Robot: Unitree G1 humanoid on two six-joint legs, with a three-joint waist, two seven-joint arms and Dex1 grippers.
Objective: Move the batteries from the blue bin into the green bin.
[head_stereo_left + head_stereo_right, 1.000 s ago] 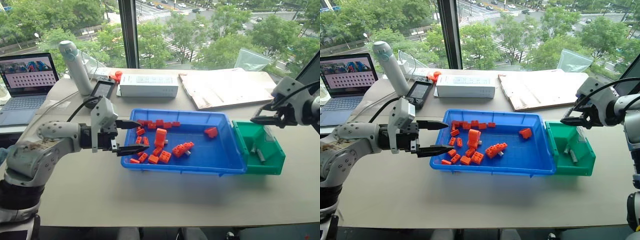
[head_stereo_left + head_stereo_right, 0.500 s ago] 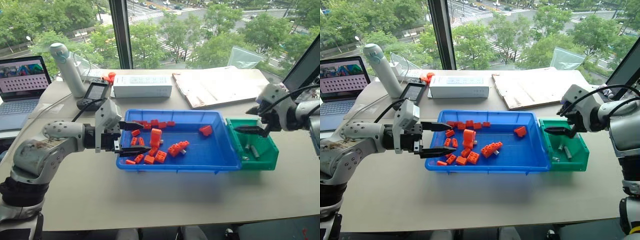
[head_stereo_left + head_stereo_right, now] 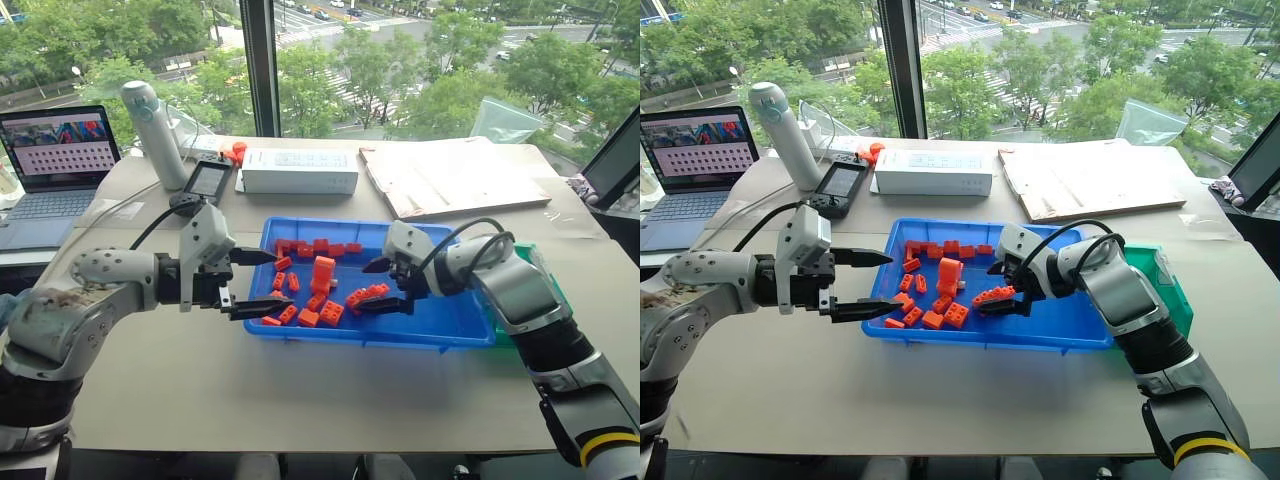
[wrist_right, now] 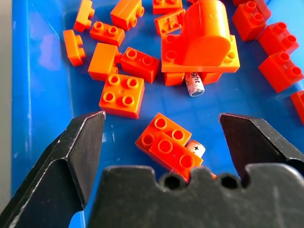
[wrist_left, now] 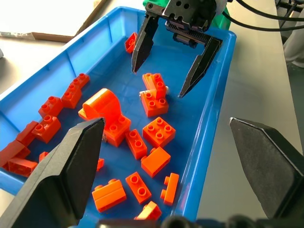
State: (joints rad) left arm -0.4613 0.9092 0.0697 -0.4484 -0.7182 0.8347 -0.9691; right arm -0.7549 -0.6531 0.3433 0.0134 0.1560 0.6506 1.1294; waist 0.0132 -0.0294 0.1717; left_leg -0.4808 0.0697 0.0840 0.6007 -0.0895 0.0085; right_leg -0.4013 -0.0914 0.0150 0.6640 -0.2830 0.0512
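- the right gripper (image 3: pixel 383 285) hangs spread wide and empty over the bricks (image 4: pixel 166 147) in the blue bin (image 3: pixel 455 322), likely lined up to dig out a battery (image 4: pixel 195 149) half hidden under them (a second battery (image 4: pixel 194 84) lies near).
- the left gripper (image 3: pixel 258 284) waits at the bin's other end, fingers apart, holding nothing.
- the green bin (image 3: pixel 1167 290) sits behind the right arm.

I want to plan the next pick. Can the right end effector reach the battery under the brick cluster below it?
Probably not cleanly: the right end effector is open above it, but orange bricks cover the battery.
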